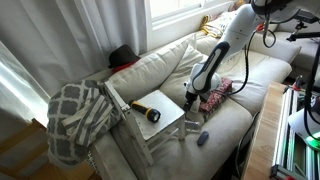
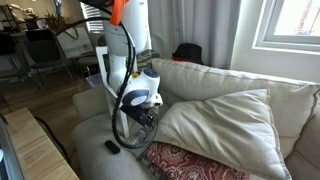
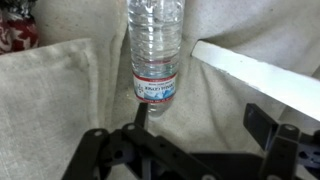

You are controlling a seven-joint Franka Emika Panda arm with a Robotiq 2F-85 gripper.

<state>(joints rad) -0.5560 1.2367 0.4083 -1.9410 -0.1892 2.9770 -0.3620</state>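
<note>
On the cream sofa, a bottle

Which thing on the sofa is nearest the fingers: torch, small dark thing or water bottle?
The clear water bottle, straight ahead of the open fingers in the wrist view. The torch on the white chair and the small dark thing lie farther off.

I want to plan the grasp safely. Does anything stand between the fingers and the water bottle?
Nothing visible does. In the wrist view the water bottle is directly ahead of the open gripper, on the sofa cushion. The white chair sits to the side, not in the path.
</note>
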